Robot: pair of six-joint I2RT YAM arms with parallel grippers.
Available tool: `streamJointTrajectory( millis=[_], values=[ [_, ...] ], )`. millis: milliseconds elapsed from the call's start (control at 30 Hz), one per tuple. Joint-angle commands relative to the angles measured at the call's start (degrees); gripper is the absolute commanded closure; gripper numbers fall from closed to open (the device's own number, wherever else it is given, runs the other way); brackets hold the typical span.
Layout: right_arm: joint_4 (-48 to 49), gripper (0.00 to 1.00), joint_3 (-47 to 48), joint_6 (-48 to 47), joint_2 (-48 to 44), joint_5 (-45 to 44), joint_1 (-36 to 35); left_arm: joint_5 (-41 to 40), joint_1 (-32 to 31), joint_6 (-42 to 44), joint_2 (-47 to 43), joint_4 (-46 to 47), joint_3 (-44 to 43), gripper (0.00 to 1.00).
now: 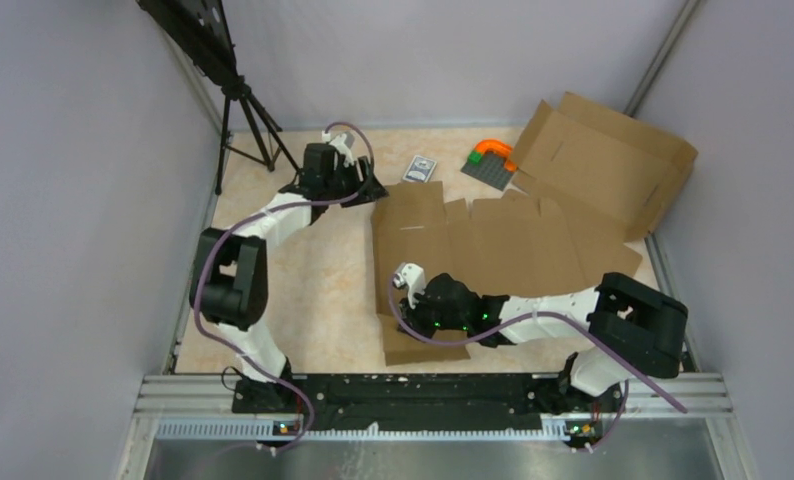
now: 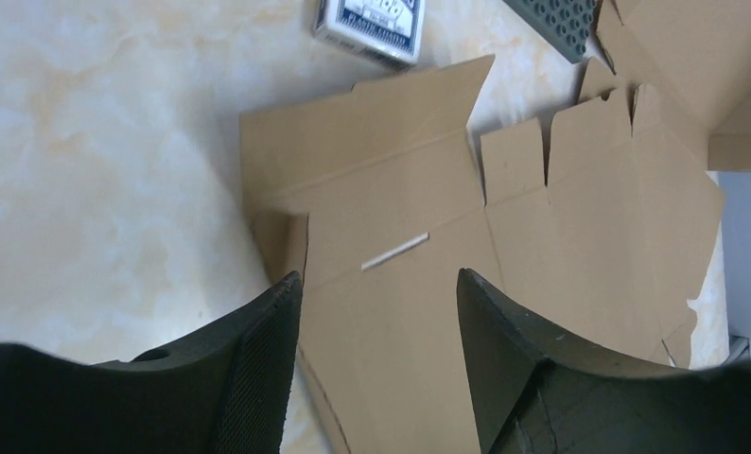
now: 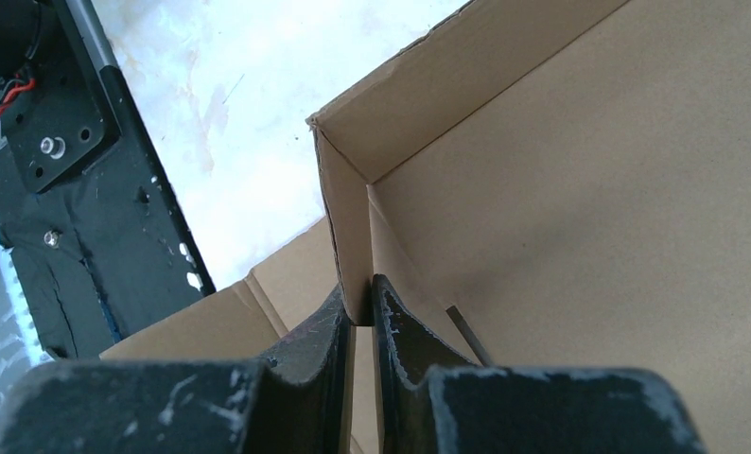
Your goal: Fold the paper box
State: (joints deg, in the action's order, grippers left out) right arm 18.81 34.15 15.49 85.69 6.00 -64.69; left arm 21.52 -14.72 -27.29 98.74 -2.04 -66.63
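The paper box (image 1: 493,250) is a brown cardboard blank lying mostly flat in the middle of the table, flaps spread toward the back. At its near-left corner a side wall (image 3: 348,227) stands upright, and my right gripper (image 3: 358,307) is shut on that wall's lower edge. The top view shows this gripper (image 1: 413,290) low over the blank's near-left part. My left gripper (image 1: 368,190) hovers above the blank's far-left corner. Its fingers are open with only flat cardboard (image 2: 400,189) showing below the gap (image 2: 379,293).
A second brown cardboard piece (image 1: 603,160) rises at the back right. A small blue and white card pack (image 1: 421,168) and a grey studded plate (image 1: 491,165) with orange and green pieces lie behind the blank. A tripod (image 1: 248,120) stands at the back left.
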Motion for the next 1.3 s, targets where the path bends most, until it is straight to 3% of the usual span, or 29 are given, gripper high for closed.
streamJointTrajectory(
  millis=[0, 167, 433, 600, 767, 1067, 1267],
  values=[
    [-0.49, 0.91, -0.08, -0.84, -2.25, 1.12, 0.34, 4.96, 0.24, 3.66, 5.68, 0.41, -6.98, 0.37],
    [-0.93, 0.91, 0.33, -1.03, -2.2, 1.46, 0.37, 3.79, 0.22, 8.76, 12.45, -5.4, -13.73, 0.39],
    [-0.64, 0.91, 0.67, -1.15, -0.78, 1.5, 0.84, 4.85, 0.31, 10.06, 15.27, -9.01, -15.58, 0.45],
    [-0.62, 0.91, 0.87, -0.69, -1.57, 1.95, 1.73, 13.89, 0.24, 9.64, 14.93, -6.11, -12.26, 0.52],
    [-2.59, 0.9, 2.06, -1.07, -0.79, 0.1, 2.42, 17.43, 0.23, 11.85, 15.36, -6.52, -12.0, 0.56],
    [-4.46, 0.88, 3.62, -1.04, 1.09, -2.53, 2.81, 19.74, -0.15, 14.95, 15.55, -8.84, -11.24, 0.66],
    [-4.87, 0.87, 3.77, -1.0, 1.11, -3.2, 3.58, 16.56, -1.44, 16.19, 17.12, -11.7, -12.79, 0.69]
  ],
)
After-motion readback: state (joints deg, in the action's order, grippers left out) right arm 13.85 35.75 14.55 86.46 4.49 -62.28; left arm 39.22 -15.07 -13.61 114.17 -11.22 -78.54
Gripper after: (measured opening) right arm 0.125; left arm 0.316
